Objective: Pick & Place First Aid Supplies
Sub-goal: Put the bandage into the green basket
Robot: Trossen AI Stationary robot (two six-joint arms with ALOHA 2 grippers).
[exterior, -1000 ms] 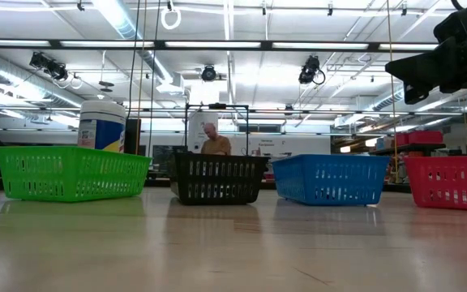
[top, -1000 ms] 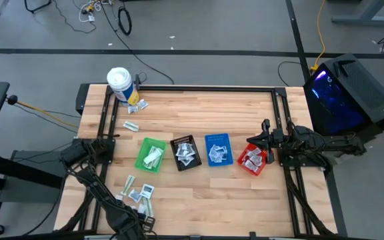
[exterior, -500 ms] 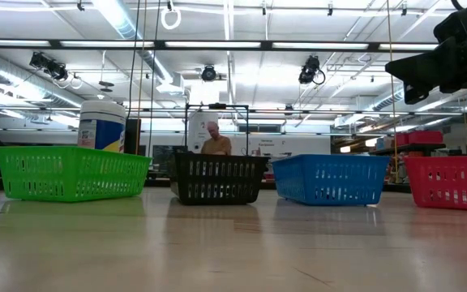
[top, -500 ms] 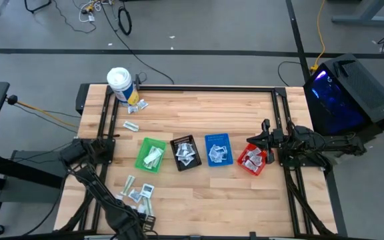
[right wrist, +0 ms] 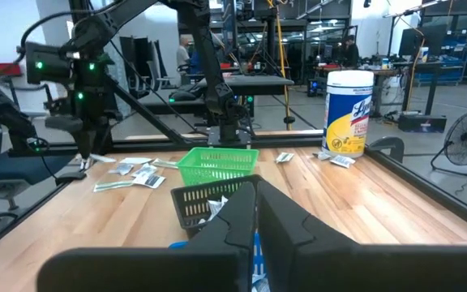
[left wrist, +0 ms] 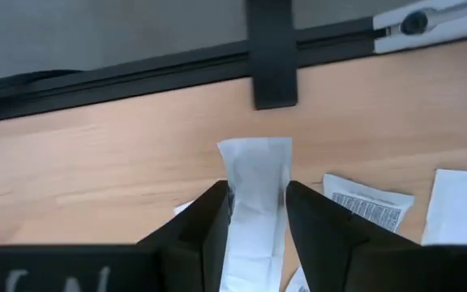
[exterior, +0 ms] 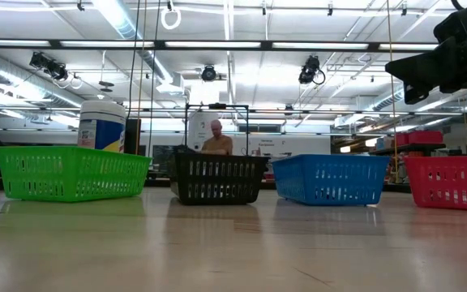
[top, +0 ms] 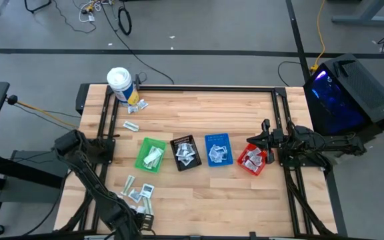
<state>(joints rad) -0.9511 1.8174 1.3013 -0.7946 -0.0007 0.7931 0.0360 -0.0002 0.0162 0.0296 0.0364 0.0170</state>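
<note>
The left gripper (left wrist: 254, 212), low over the table's (top: 199, 107) near-left corner, grasps a white strip packet (left wrist: 254, 191) by one end between its fingers, other packets (top: 137, 193) lying loose just beside it; the right gripper (right wrist: 257, 212) waits clenched and empty above the red bin (top: 252, 160). Risk: the packet is thin and pinched near its end, so it could slip or flop on the carry and catch a bin rim. The green bin (top: 151, 154), black bin (top: 185, 153) and blue bin (top: 217, 149) stand in a row between the arms, with the white tub (top: 119, 84) well apart at the far-left corner.
</note>
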